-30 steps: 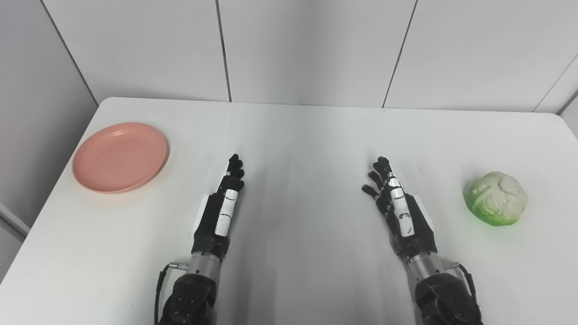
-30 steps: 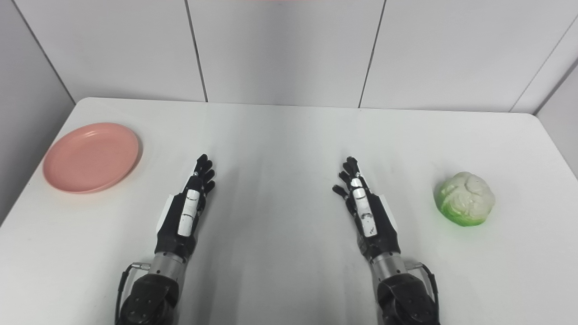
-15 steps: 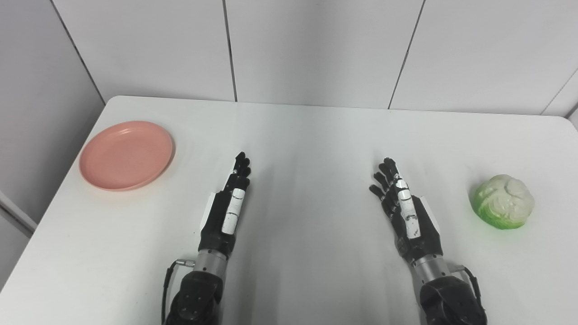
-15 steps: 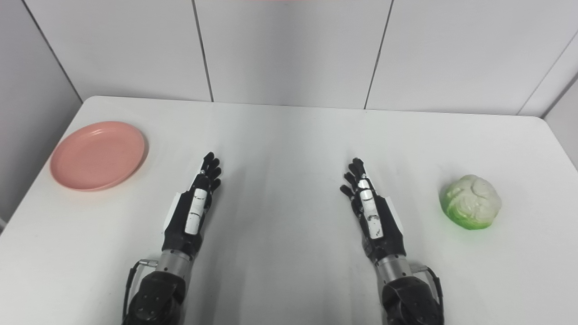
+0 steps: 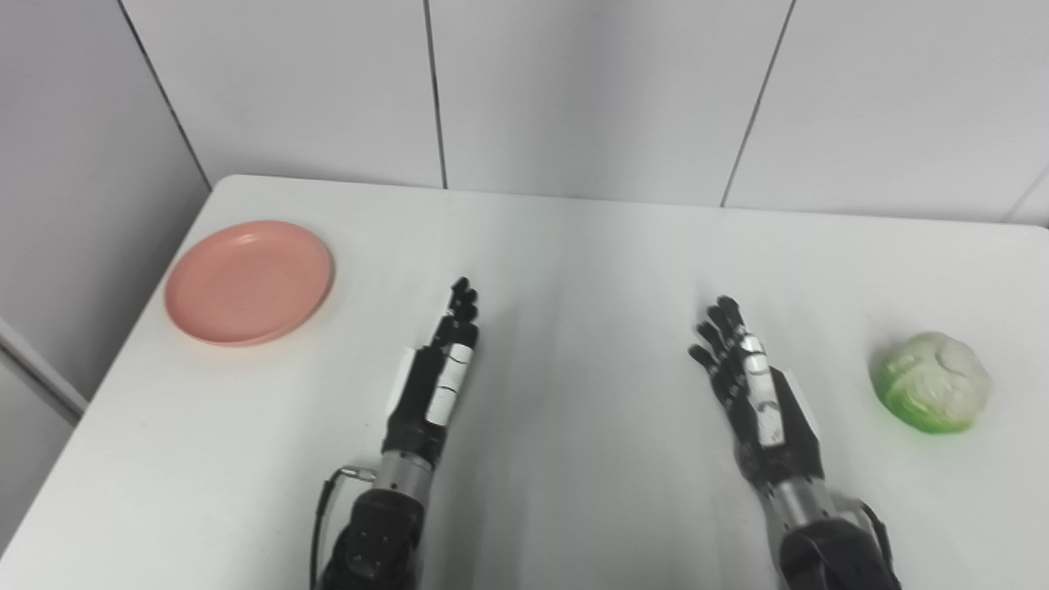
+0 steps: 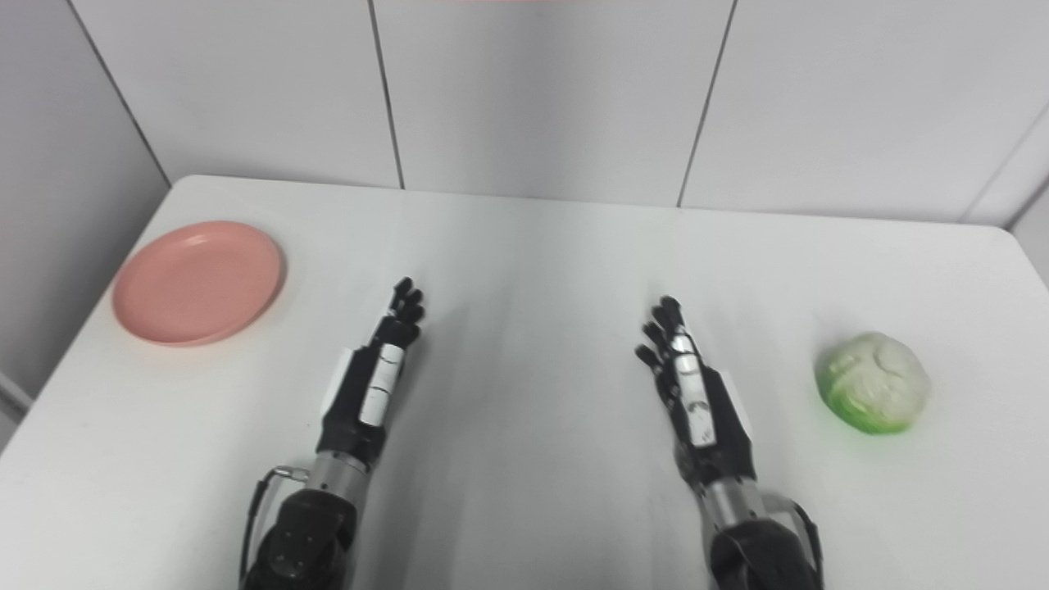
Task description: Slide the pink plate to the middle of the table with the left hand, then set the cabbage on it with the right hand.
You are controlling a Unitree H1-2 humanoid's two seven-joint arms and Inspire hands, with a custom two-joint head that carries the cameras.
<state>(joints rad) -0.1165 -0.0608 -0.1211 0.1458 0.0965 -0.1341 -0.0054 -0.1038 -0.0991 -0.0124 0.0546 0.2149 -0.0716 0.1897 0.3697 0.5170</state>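
A pink plate [image 5: 249, 281] lies flat near the table's far left corner, with nothing on it. A pale green and white cabbage [image 5: 933, 382] sits on the table at the right. My left hand [image 5: 438, 373] rests open at the middle left, fingers stretched forward, well to the right of the plate and nearer than it. Over at the middle right, my right hand [image 5: 754, 389] is open too, fingers apart, a short way left of the cabbage. Neither hand touches anything.
The white table [image 5: 574, 270] ends at a tiled wall behind and drops off at its left edge [image 5: 123, 328] close to the plate. A wide bare stretch lies between the two hands.
The whole picture has shifted to the right, so the camera has turned left. Plate, cabbage and both hands keep their places relative to one another.
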